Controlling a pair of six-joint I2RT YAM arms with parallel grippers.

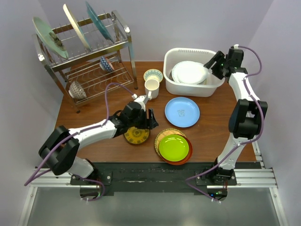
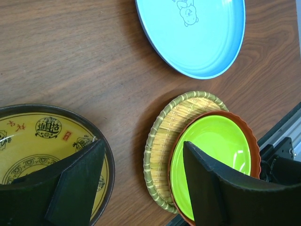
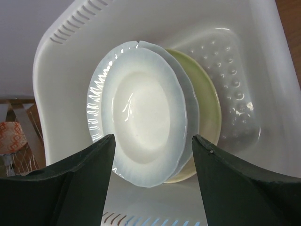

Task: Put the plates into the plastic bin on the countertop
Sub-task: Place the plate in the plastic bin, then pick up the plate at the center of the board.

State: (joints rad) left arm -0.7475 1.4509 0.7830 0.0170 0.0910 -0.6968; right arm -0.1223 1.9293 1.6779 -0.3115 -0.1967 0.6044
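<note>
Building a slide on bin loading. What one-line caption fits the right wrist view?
Open right gripper hovers over the white plastic bin, where a white plate lies atop a pale yellow plate.

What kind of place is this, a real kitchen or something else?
Probably a test setup imitating a kitchen: a dish rack, a plastic bin and a blue plate sit on a wooden table between plain walls, with a left arm and right arm mounted at its edge.

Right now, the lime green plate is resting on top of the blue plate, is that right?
No. The lime green plate rests on top of the red-orange plate, not the blue plate, which lies apart on the countertop. The left wrist view shows it.
</note>
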